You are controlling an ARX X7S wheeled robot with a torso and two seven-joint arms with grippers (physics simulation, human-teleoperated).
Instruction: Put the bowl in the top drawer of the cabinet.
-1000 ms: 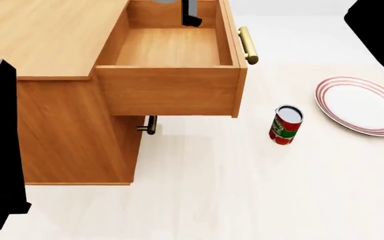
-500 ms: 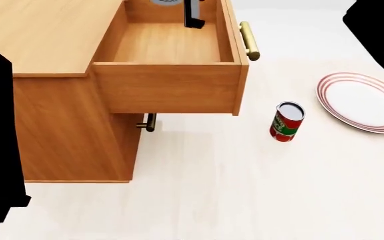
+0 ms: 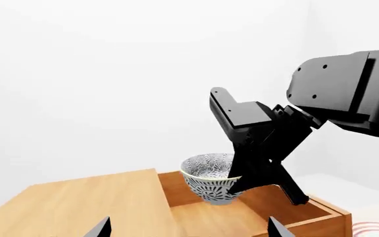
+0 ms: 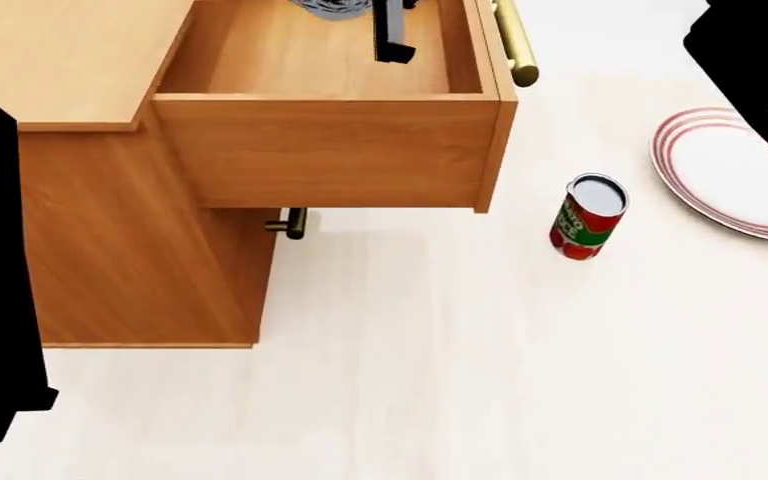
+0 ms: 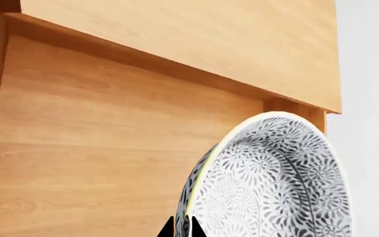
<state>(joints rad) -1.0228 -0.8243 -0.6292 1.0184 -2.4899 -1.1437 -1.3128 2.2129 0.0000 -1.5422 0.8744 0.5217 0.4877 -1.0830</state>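
The blue-grey speckled bowl [image 3: 208, 181] hangs over the open top drawer [image 4: 324, 150] of the light-orange cabinet [image 4: 131, 250]. My right gripper [image 5: 183, 230] is shut on the bowl's rim, one fingertip on each side of the wall. In the head view only a sliver of the bowl [image 4: 331, 8] shows at the top edge, beside a black right finger [image 4: 391, 35]. The drawer's wooden floor [image 5: 77, 148] lies bare below the bowl. My left gripper [image 3: 188, 228] is open and holds nothing, hovering above the cabinet top [image 3: 77, 207].
A red-labelled can [image 4: 588, 217] stands on the pale floor right of the drawer. A white plate with red rim rings [image 4: 724, 170] lies further right. The top drawer's brass handle [image 4: 515, 45] juts out; the lower drawer's handle [image 4: 288, 222] shows beneath.
The head view has shifted, so cabinet and drawer sit higher and further left in it. The right finger and bowl reach lower into the picture, over the drawer.
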